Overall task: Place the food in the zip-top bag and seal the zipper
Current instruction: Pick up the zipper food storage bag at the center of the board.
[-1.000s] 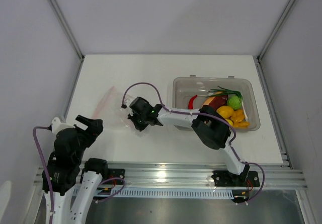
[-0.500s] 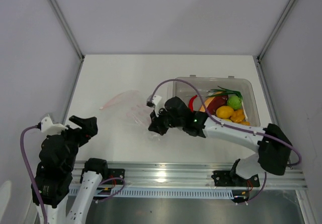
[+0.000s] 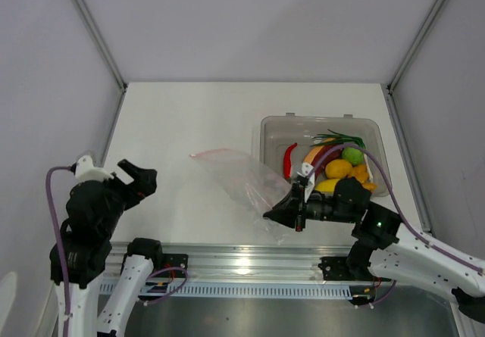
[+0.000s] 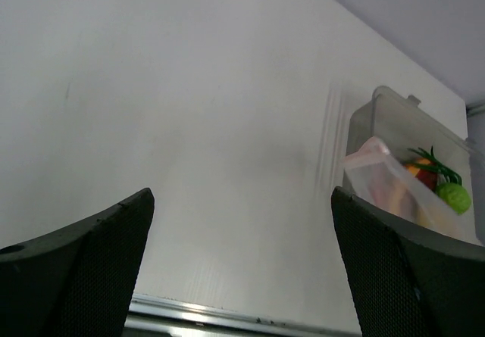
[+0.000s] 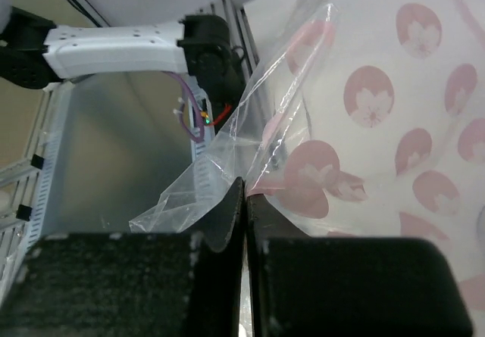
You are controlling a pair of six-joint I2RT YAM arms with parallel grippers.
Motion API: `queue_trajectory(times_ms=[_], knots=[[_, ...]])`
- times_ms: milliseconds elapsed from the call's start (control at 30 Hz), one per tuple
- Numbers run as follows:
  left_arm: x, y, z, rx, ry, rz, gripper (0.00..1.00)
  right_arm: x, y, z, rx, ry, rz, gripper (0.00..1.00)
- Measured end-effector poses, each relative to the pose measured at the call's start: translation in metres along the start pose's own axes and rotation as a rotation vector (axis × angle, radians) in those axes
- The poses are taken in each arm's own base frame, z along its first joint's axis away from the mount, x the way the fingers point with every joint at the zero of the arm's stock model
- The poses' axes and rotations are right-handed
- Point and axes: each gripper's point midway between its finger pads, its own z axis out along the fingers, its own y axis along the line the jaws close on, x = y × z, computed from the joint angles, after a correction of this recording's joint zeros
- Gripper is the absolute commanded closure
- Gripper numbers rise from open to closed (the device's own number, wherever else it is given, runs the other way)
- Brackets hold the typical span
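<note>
Top view, bag: the bag [image 3: 241,176] lay stretched slantwise between the bench's [image 3: 174,117] middle and the near edge, just left of the bin [image 3: 274,126].
Top view, zipper: the zipper [image 3: 217,152] ran along the far left end, so the mouth pointed away from the right arm.
Top view, right jaws: clenched on the bag's near end. This was probably a grip on the closed bottom, which would leave the mouth free for the other arm.
Top view, food: the food [image 3: 342,167] sat heaped in the bin's right half. None showed inside the bag, so loading looked not yet begun.
Top view, left jaws: raised over the bench's left edge, well apart from the bag, with nothing in them.
Left wrist view, left jaws: released and spread wide, with only bare bench between them. They faced toward the bag, likely ready to take the mouth.
Left wrist view, bag: it stood up at far right in front of the bin, with the food showing through the film. It looked lifted rather than flat.
Right wrist view, right jaws: pressed tight together with a fold of clear film nipped between their tips.
Right wrist view, bag: crinkled film printed with pink flower discs fanned away from the pinch. Which edge was gripped could not be told here.
Right wrist view, risk: so thin a nip on slick film could slip if the bag were tugged.
</note>
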Motion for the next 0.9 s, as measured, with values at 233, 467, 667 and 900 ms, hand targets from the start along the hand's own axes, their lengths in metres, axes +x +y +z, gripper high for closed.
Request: queue_trajectory(times_ms=[233,467,667,900], knots=[[0.045,-0.04,0.044,0.104,0.321,-0.053,0.0,-0.01,0.025,-0.036,-0.051,-0.092,0.003,1.0],[0.081,-0.071,0.059,0.244,0.547,-0.215,0.0,0.005,0.032,-0.044,-0.067,-0.054,0.039,1.0],[0.11,-0.078,0.075,0.341,0.707,-0.418,0.02,0.003,0.041,-0.055,-0.094,-0.09,0.03,1.0],[0.132,-0.086,0.071,0.408,0.855,-0.554,0.02,0.006,0.048,-0.054,-0.139,-0.071,0.039,1.0]])
